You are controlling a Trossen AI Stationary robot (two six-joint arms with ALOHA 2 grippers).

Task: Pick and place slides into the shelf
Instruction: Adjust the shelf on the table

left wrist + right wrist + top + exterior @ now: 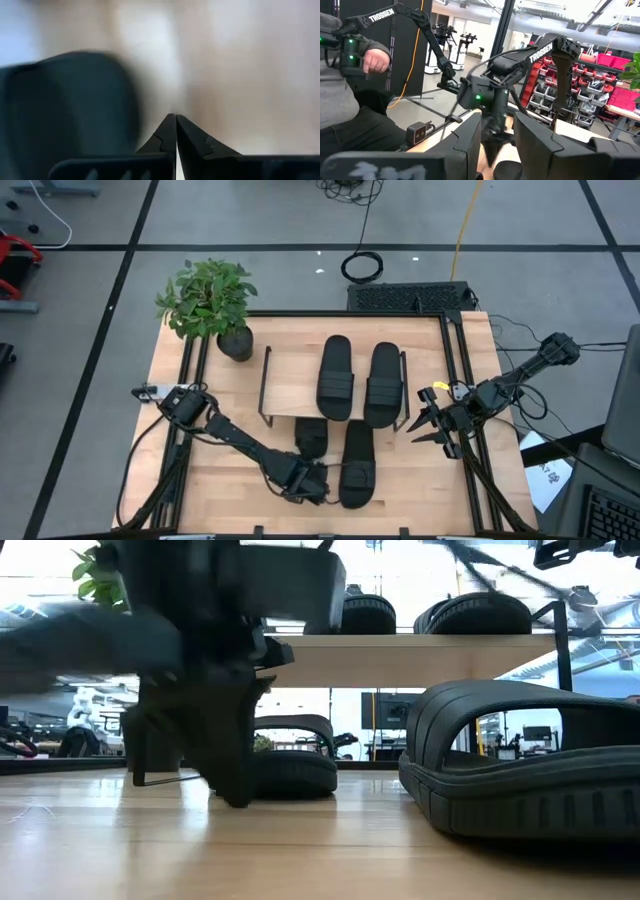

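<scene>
Two black slides point(335, 375) point(385, 385) lie side by side on the shelf's wooden board point(290, 380). A third slide point(312, 438) lies on the table, partly under the shelf's near edge. The fourth slide point(357, 465) lies on the table near the front edge and shows large in the low view point(520, 770). My left gripper point(312, 485) is shut, points steeply down and stands just left of that fourth slide point(65, 110), low over the wood. My right gripper point(432, 425) waits open at the table's right edge with nothing between its fingers. My left gripper's shut fingertips point(175, 120) stand close to the tabletop beside the fourth slide's left side. Whether they touch the table or the slide, I cannot tell.
A potted plant point(210, 305) stands at the table's far left corner. Black frame rails point(455, 370) run along the table's sides. A black grid panel point(410, 297) lies past the far edge. A seated person point(350, 85) shows beyond the table in the right wrist view.
</scene>
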